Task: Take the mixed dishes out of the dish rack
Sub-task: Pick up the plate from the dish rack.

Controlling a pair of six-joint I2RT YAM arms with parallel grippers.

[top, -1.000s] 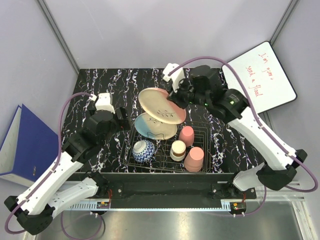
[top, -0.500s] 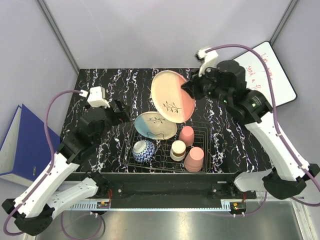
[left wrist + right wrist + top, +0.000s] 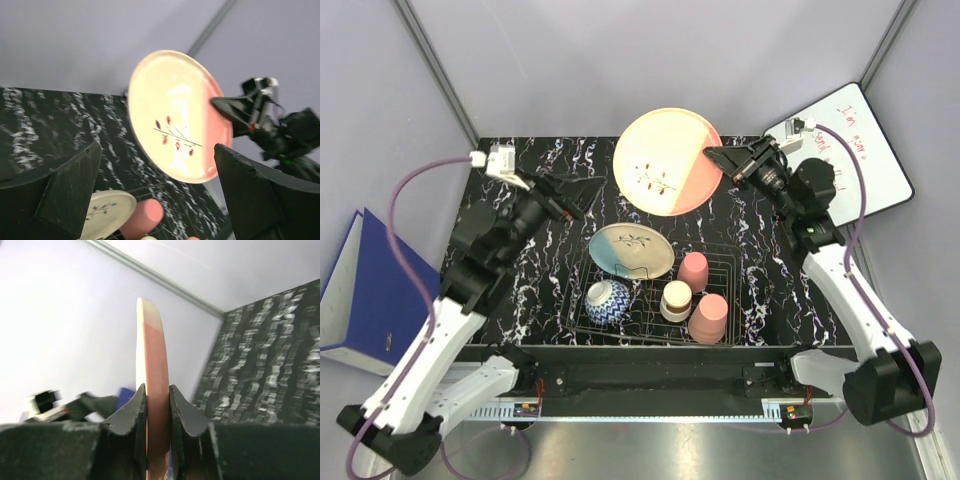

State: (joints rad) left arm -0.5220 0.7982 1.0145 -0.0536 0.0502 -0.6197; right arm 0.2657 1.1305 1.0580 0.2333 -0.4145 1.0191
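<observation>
My right gripper (image 3: 717, 156) is shut on the rim of the pink/cream plate (image 3: 667, 161) and holds it high over the back of the table. The plate is edge-on between the jaws in the right wrist view (image 3: 154, 390) and face-on in the left wrist view (image 3: 175, 117). My left gripper (image 3: 588, 190) is open and empty, raised left of the plate. The dish rack (image 3: 732, 268) holds the light blue/cream plate (image 3: 631, 250), the blue-and-white bowl (image 3: 608, 302), two pink cups (image 3: 693, 270) (image 3: 709, 318) and the cream cup (image 3: 675, 300).
A whiteboard (image 3: 845, 155) with red writing leans at the right. A blue folder (image 3: 375, 285) lies off the table's left side. The black marbled table (image 3: 535, 160) is walled by grey panels.
My right gripper has lifted the pink/cream plate up and back from over the rack. My left arm has risen and swung its open gripper toward the plate.
</observation>
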